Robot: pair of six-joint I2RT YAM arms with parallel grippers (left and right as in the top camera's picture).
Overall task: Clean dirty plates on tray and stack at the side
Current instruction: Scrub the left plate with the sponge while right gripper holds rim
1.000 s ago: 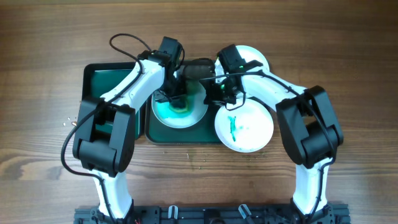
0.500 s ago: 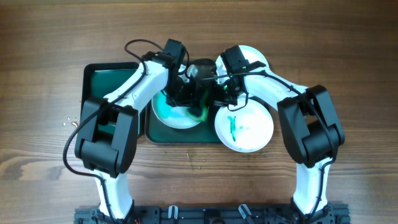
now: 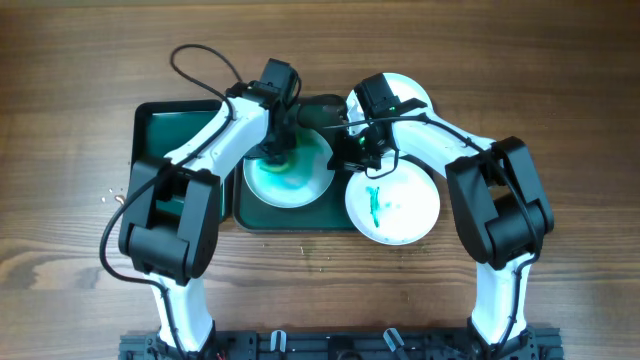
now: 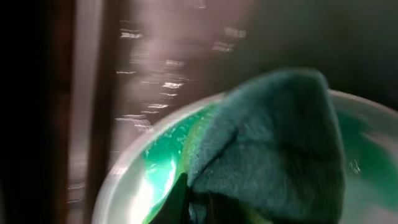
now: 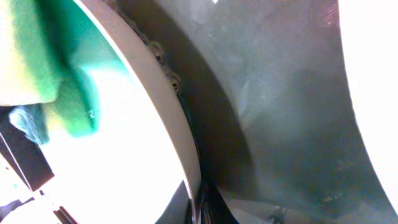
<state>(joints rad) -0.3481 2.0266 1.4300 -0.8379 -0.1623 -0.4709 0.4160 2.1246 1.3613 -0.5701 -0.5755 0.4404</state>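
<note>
Nearest the robot, the smeared plate (image 3: pixel 395 205) sits just off the tray's (image 3: pixel 300 220) right edge. It hangs slightly over that edge, has a teal streak in the middle, and nobody's touching it.

Next back, inside the tray, is the teal plate (image 3: pixel 292 182), covered in a greenish wash. The left claw (image 3: pixel 275 150) is closed on the sponge (image 4: pixel 273 143) and pressing it down onto the far-left part of that plate. The right claw (image 3: pixel 348 150) is clamped shut on the same plate's right rim, over the tray's right side, and looks like it's pinning the plate while the other arm scrubs.

So my read is we're mid-scrub on this plate. The bit that matters: the unwiped teal lies from the sponge toward the near side and toward the right claw, so the left arm would have to sweep that way. The plate's round, so there's no long axis to worry about.

Furthest out, past the tray's far-right corner, is the far plate (image 3: pixel 405 92), which looks clean. That's probably the stack spot, and the right arm is the closer one to it.

Off the tray's left edge there's a small tray (image 3: pixel 165 125).
</note>
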